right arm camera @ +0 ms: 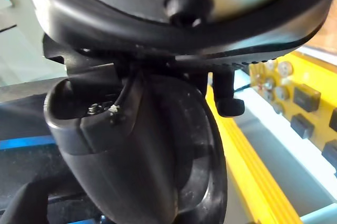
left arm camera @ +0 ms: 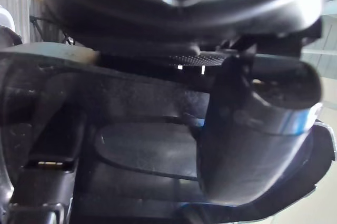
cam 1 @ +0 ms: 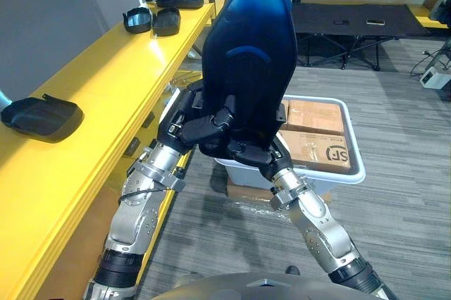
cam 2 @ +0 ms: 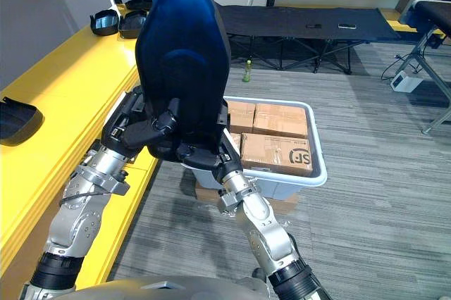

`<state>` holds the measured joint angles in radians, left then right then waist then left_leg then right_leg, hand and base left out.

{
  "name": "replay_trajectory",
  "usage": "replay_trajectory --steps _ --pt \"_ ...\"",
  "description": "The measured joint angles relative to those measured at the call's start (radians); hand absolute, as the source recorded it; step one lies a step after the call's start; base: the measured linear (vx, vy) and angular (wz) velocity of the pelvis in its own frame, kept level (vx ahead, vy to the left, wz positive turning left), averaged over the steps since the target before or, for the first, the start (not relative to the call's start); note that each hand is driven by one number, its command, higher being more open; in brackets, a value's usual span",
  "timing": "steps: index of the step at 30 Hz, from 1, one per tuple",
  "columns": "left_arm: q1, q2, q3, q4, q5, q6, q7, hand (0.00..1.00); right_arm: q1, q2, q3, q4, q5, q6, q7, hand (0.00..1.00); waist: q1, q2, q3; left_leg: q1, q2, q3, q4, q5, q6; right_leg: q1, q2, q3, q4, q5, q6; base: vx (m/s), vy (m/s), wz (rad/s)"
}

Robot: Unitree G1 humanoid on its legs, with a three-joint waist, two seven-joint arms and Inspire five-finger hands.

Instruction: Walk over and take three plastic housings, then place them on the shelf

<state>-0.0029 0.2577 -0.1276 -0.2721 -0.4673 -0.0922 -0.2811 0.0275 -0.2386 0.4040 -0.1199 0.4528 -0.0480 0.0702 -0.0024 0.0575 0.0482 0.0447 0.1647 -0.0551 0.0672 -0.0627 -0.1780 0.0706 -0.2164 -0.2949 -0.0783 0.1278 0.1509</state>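
**Housing held upright in both robot hands beside the yellow shelf**

A long yellow shelf (cam 1: 106,96) ran along the robot's left, from the near corner away toward the far wall. Grey carpet covered the floor to its right. A low black cot (cam 1: 352,18) stood well back on that floor.

The housing (cam 1: 250,53), a large dark shell with a blue sheen, was up in the air in front of the robot. It stood upright with its rounded tip at the top, just beside the shelf's front edge and not resting on it. Behind it on a cardboard box sat a white bin (cam 1: 324,173) with brown boxes (cam 1: 313,146) packed inside.

Other dark shells already lay on the shelf. A near housing (cam 1: 42,117) lay close to the robot, well apart from the rest. Farther along, a pair of housings (cam 1: 166,22) lay side by side. A far housing (cam 1: 180,1) lay beyond them, at the shelf's end.

The left robot hand (cam 1: 204,127) was clamped on the held housing's lower left side, thumb across its face and fingers behind it. The right robot hand (cam 1: 250,152) was clamped on its bottom edge from below. In each wrist view a thumb (left arm camera: 253,129) pressed flat against the dark plastic.
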Motion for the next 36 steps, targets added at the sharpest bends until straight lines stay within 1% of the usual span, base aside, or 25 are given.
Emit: replay_trajectory --steps 1,2,3,4,6,8,9,11,12,13,15,18,19,23,25,26,28,30,31,33,35,36 --pt "0.005 0.011 -0.018 0.0 -0.002 -0.02 0.027 0.0 0.0 0.0 0.0 0.0 -0.003 0.0 0.0 1.0 0.0 0.0 -0.003 0.0 0.0 0.0 0.0 0.0 0.0 0.0 0.0 0.0 0.0 0.0 0.0 0.0 0.0 0.0" --pt "0.009 0.02 -0.031 0.0 -0.003 -0.035 0.046 0.0 0.0 -0.002 0.001 0.0 -0.006 -0.001 0.0 1.0 -0.001 0.0 -0.006 0.0 0.0 0.0 0.0 0.0 0.0 0.0 0.0 0.001 0.0 0.0 0.0 0.0 0.0 0.0" --pt "0.021 0.01 -0.06 0.039 0.003 -0.086 0.164 0.0 -0.003 -0.004 0.029 0.0 -0.013 -0.008 0.003 1.0 0.0 -0.001 -0.012 0.0 0.0 0.0 0.003 0.0 0.0 0.002 0.0 0.001 0.0 0.001 0.001 0.0 0.0 0.0" --pt "0.032 0.004 -0.059 0.051 -0.001 -0.089 0.192 0.0 -0.004 -0.004 0.04 0.0 -0.013 -0.008 0.003 1.0 0.0 -0.001 -0.012 0.0 0.0 0.0 0.004 0.0 0.0 0.002 0.0 0.001 0.0 0.001 0.001 0.0 0.0 0.0" --pt "0.058 -0.019 -0.049 0.069 -0.002 -0.11 0.214 0.0 -0.004 -0.005 0.052 0.0 -0.014 -0.008 0.006 1.0 0.005 -0.001 -0.012 0.0 0.0 -0.001 0.004 0.0 0.0 0.003 0.0 0.0 0.0 0.001 0.001 0.0 0.0 0.0" --pt "0.061 -0.04 -0.035 0.08 0.0 -0.11 0.228 0.0 -0.004 -0.009 0.055 0.001 -0.015 -0.008 0.011 1.0 0.021 -0.002 -0.012 0.0 0.0 -0.002 0.004 0.0 0.0 0.003 0.001 0.0 0.0 0.001 0.001 0.0 0.0 0.0" --pt "0.065 -0.059 -0.024 0.091 0.035 -0.122 0.269 0.0 -0.005 -0.009 0.06 0.001 -0.016 -0.007 0.013 1.0 0.025 -0.002 -0.012 0.0 0.0 -0.003 0.004 0.0 0.0 0.005 0.001 0.0 0.0 0.001 0.001 0.0 0.0 0.0" --pt "0.09 -0.098 -0.016 0.093 0.126 -0.148 0.383 0.0 -0.006 -0.007 0.064 0.009 -0.017 0.001 0.006 1.0 0.027 -0.005 -0.013 0.0 0.0 -0.005 0.004 0.0 0.0 0.006 0.001 -0.002 0.0 0.001 0.001 0.0 0.0 0.02" --pt "0.093 -0.106 -0.012 0.098 0.143 -0.151 0.406 0.0 -0.006 -0.007 0.064 0.014 -0.017 0.002 0.006 1.0 0.028 -0.006 -0.013 0.0 0.0 -0.005 0.004 0.0 0.0 0.006 0.001 -0.002 0.0 0.001 0.001 0.0 0.0 0.0" --pt "0.092 -0.112 -0.007 0.117 0.165 -0.158 0.447 0.0 -0.006 -0.007 0.069 0.02 -0.018 0.012 0.004 1.0 0.031 -0.007 -0.013 0.0 0.0 -0.006 0.003 0.0 0.0 0.006 0.001 -0.003 0.0 0.001 0.001 0.0 0.0 0.0" --pt "0.092 -0.121 0.011 0.143 0.168 -0.162 0.482 0.0 -0.006 -0.006 0.084 0.021 -0.02 0.021 -0.005 1.0 0.03 -0.009 -0.012 0.0 0.0 -0.006 0.002 0.0 0.0 0.006 0.001 -0.003 0.0 0.001 0.001 0.0 0.0 0.0" --pt "0.093 -0.147 0.033 0.167 0.207 -0.17 0.56 0.0 -0.006 0.005 0.093 0.032 -0.026 0.021 -0.012 1.0 0.031 -0.015 -0.009 0.0 0.0 -0.006 0.002 0.0 0.0 0.006 0.001 -0.003 0.0 0.001 0.001 0.0 0.0 0.0" --pt "0.093 -0.147 0.034 0.168 0.215 -0.17 0.572 0.0 -0.006 0.008 0.092 0.034 -0.026 0.021 -0.013 1.0 0.031 -0.015 -0.008 0.0 0.0 -0.006 0.002 0.0 0.0 0.006 0.001 -0.003 0.0 0.001 0.001 0.0 0.0 0.0" --pt "0.093 -0.165 0.071 0.191 0.321 -0.19 0.67 0.0 -0.006 0.029 0.087 0.041 -0.047 0.021 -0.026 1.0 0.029 -0.018 -0.007 0.0 0.0 -0.006 0.001 0.0 0.0 0.006 0.001 -0.003 0.0 0.0 0.0 0.0 0.0 0.0" --pt "0.095 -0.17 0.115 0.199 0.396 -0.19 0.73 0.0 -0.005 0.057 0.051 0.042 -0.043 0.02 -0.045 1.0 0.027 -0.019 -0.005 0.0 0.0 -0.006 0.001 0.0 0.0 0.006 0.001 -0.003 0.0 -0.001 0.0 0.0 0.0 0.0" --pt "0.096 -0.17 0.129 0.199 0.407 -0.19 0.74 0.0 -0.005 0.061 0.04 0.043 -0.041 0.02 -0.048 1.0 0.027 -0.021 -0.004 0.0 0.0 -0.006 0.001 0.0 0.0 0.006 0.001 -0.004 0.0 -0.001 0.0 0.0 0.0 0.0" --pt "0.096 -0.17 0.179 0.199 0.441 -0.191 0.776 0.0 -0.002 0.061 0.006 0.046 0.011 0.02 -0.047 1.0 0.027 -0.027 0.001 0.0 0.0 -0.006 0.001 0.0 0.0 0.006 0.001 -0.004 0.0 -0.002 -0.001 0.0 0.0 0.0" --pt "0.097 -0.17 0.222 0.199 0.438 -0.193 0.783 0.0 0.006 0.06 -0.022 0.056 0.077 0.02 -0.021 1.0 0.028 -0.032 0.007 0.0 0.0 -0.005 0.001 0.0 0.0 0.005 0.001 -0.004 0.0 -0.003 -0.003 0.0 0.0 0.0" --pt "0.105 -0.17 0.257 0.199 0.406 -0.208 0.766 0.0 0.014 0.058 -0.049 0.081 0.183 0.02 0.051 1.0 0.028 -0.037 0.01 0.0 0.0 -0.005 0.0 0.0 0.001 0.005 0.001 -0.004 0.0 -0.006 -0.008 0.0 0.0 0.0" --pt "0.117 -0.169 0.265 0.197 0.345 -0.234 0.731 0.0 0.031 0.058 -0.067 0.085 0.274 0.02 0.111 1.0 0.03 -0.038 0.011 -0.001 0.0 -0.005 0.0 -0.001 0.001 0.004 0.001 -0.005 0.0 -0.007 -0.007 0.0 0.0 0.0" --pt "0.136 -0.171 0.268 0.193 0.248 -0.27 0.67 0.0 0.045 0.058 -0.099 0.084 0.377 0.018 0.202 1.0 0.033 -0.039 0.015 -0.001 0.0 -0.006 0.0 -0.001 0.0 0.005 0.001 -0.006 0.0 -0.007 -0.003 0.0 0.0 0.0" --pt "0.135 -0.171 0.265 0.193 0.221 -0.276 0.65 0.0 0.044 0.06 -0.109 0.084 0.392 0.016 0.216 1.0 0.035 -0.039 0.016 -0.001 0.0 -0.006 0.0 -0.001 0.0 0.005 0.001 -0.006 0.0 -0.006 -0.003 0.0 0.0 0.0"
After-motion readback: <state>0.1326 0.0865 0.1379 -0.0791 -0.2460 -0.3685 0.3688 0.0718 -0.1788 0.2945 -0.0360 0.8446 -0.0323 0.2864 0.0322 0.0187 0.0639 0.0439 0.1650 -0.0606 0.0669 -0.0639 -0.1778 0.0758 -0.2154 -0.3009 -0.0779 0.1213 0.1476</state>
